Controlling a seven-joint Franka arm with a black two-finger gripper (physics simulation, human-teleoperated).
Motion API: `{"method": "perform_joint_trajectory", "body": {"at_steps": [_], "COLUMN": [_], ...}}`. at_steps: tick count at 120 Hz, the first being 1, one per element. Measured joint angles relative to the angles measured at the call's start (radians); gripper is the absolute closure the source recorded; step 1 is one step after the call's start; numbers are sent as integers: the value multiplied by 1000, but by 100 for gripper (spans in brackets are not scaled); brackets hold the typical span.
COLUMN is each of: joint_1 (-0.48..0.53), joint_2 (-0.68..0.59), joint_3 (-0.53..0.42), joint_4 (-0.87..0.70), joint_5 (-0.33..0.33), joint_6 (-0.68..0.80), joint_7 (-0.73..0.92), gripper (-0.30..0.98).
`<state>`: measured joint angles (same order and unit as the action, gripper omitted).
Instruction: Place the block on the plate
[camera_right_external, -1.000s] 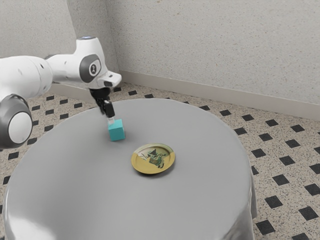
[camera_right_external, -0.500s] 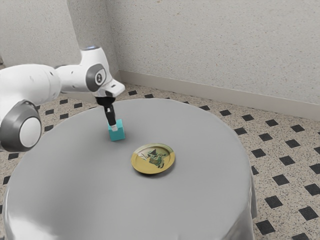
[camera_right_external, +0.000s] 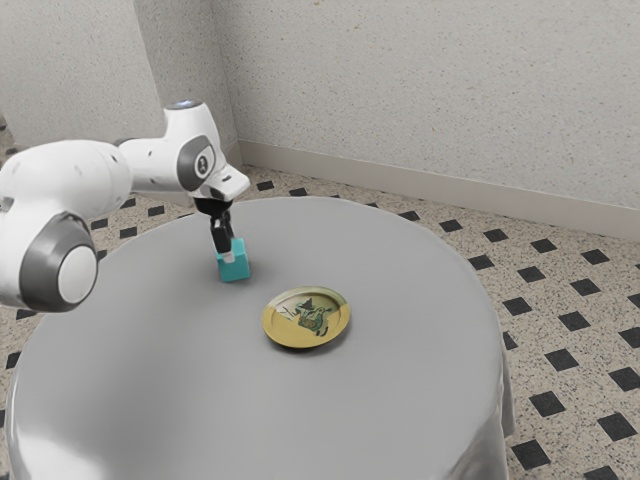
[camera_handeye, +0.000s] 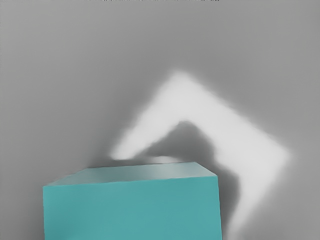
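My gripper (camera_right_external: 228, 256) is low over the table in the exterior view, its tip overlapping the upper part of the teal block (camera_right_external: 236, 270). Whether it holds the block cannot be made out. That block rests on the grey tablecloth. In the wrist view, the block (camera_handeye: 132, 210) is large and close under the hand, with its pale top edge showing. The yellow plate (camera_right_external: 283, 334), with a green picture in its middle, lies apart from the block, nearer the exterior view's right and front.
The round table (camera_right_external: 200, 400) has a grey cloth hanging over its edge. Behind it are a speckled wall (camera_right_external: 430, 90) and a tiled floor (camera_right_external: 570, 330). A bright angular light patch (camera_handeye: 255, 135) lies on the cloth by the block in the wrist view.
Over the last second my hand has come down from above the block to its side. In the last half second it has shifted only slightly. Block and plate have stayed where they were.
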<state>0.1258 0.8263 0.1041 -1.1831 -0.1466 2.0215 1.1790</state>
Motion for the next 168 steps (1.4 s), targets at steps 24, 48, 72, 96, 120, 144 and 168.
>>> {"method": "perform_joint_trajectory", "body": {"at_steps": [24,48,72,96,120,144,168], "joint_1": [1,1,1,0,-5,-71,-154], "joint_2": [28,45,56,58,55,-76,-252], "joint_3": [0,0,0,0,5,31,13], "joint_4": [16,32,32,32,26,-73,-270], "joint_5": [0,-1,-1,1,2,-2,-26], "joint_6": [7,13,16,17,19,20,40], "joint_7": [26,44,56,64,69,73,76], "gripper": [0,0,7,25,28,31,31]}}
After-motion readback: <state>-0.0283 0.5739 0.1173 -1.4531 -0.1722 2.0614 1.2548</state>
